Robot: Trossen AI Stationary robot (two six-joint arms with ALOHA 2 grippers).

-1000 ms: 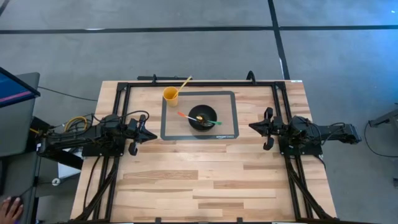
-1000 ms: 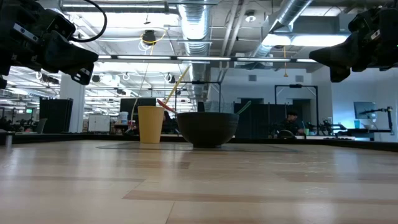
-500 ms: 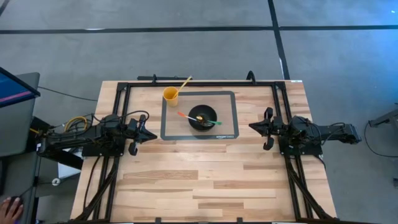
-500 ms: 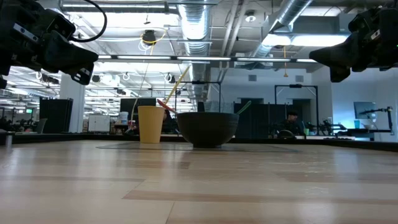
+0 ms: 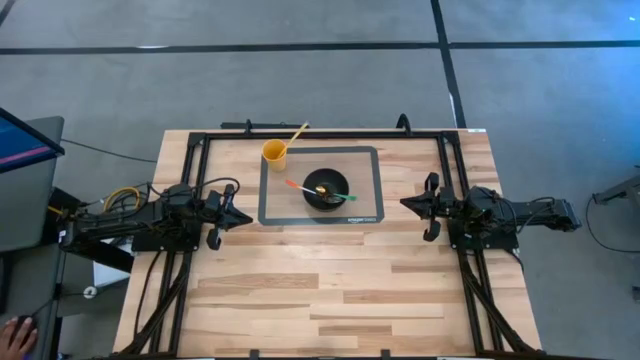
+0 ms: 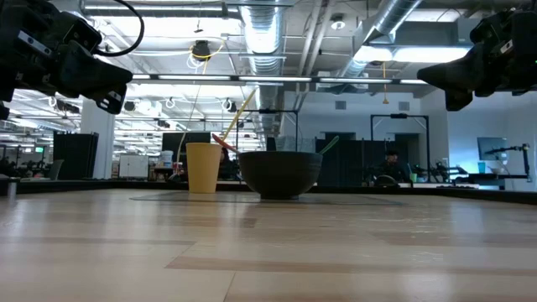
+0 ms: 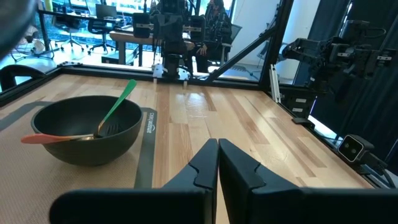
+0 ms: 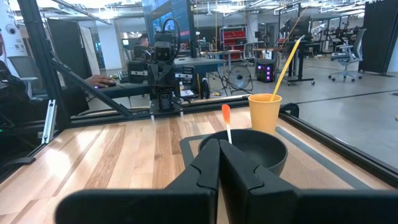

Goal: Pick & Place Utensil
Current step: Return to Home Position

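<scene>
A black bowl (image 5: 326,186) sits on a grey mat (image 5: 366,165) in the far middle of the table. Two utensils lie in the bowl: one with a red handle (image 7: 46,138) and one with a green handle (image 7: 120,100). They lean on the bowl's rim. A yellow cup (image 5: 274,153) stands at the mat's far left corner with a yellow utensil (image 5: 298,132) sticking out of it. My left gripper (image 5: 241,215) hovers shut above the table, left of the mat. My right gripper (image 5: 408,204) hovers shut, right of the mat.
A black frame (image 5: 320,131) runs along the table's far edge and down both sides under the arms. Bare wood (image 5: 320,300) fills the near half of the table. A person's hand (image 5: 15,330) shows beyond the table's near left corner.
</scene>
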